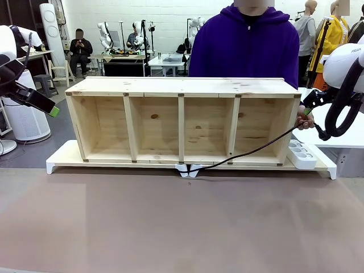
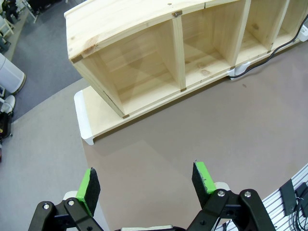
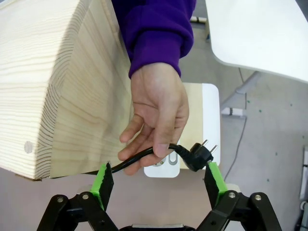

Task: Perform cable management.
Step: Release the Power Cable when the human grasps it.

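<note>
The thin black cable (image 1: 250, 151) runs from white clips (image 1: 189, 169) at the front of the wooden shelf (image 1: 182, 85) up to the shelf's right end. There a person's hand (image 3: 159, 110) pinches the cable (image 3: 139, 158) just behind its black plug (image 3: 197, 156). My right gripper (image 3: 159, 180) is open, its green pads (image 3: 103, 183) on either side of cable and plug, not clamping them. This gripper (image 1: 310, 111) hangs by the shelf's right wall. My left gripper (image 2: 146, 180) is open and empty, high over the brown table; it (image 1: 51, 111) sits at far left.
The shelf stands on a light wooden base board (image 1: 60, 156). A white power strip (image 1: 301, 154) lies on the board's right end, below the hand. The person in a purple hoodie (image 1: 244, 45) stands behind the shelf. A white table (image 3: 260, 33) lies beyond.
</note>
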### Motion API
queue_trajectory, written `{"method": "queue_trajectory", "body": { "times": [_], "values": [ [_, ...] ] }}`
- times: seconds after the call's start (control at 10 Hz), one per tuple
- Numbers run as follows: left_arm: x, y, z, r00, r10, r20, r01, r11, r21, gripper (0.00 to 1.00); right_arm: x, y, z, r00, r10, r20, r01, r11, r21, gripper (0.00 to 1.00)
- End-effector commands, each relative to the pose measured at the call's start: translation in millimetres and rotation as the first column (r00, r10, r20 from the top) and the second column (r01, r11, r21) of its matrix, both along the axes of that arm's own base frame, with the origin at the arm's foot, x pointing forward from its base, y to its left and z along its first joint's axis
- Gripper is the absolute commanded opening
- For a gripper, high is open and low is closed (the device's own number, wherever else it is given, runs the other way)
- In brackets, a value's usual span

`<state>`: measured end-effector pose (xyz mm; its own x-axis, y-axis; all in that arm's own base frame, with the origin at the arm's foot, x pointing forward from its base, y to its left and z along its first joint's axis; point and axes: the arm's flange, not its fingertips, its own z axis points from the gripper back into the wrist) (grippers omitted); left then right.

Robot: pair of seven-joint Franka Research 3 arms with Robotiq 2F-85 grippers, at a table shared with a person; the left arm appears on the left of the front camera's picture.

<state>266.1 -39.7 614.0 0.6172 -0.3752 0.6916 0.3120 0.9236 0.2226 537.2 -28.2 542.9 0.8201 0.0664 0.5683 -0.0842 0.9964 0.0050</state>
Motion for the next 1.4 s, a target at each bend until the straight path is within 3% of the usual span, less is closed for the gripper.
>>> {"method": "queue_trajectory", "body": {
  "times": [0.0,1.3],
  "values": [
    [2.2,-0.8,0.0,1.000,0.002,0.009,-0.002,1.000,-0.002,1.00,-0.1,-1.0,-1.2,1.000,-0.002,-0.005,0.002,1.000,0.001,0.97],
    [2.2,-0.8,0.0,1.000,0.002,0.009,-0.002,1.000,-0.002,1.00,-0.1,-1.0,-1.2,1.000,-0.002,-0.005,0.002,1.000,0.001,0.97]
  ]
}}
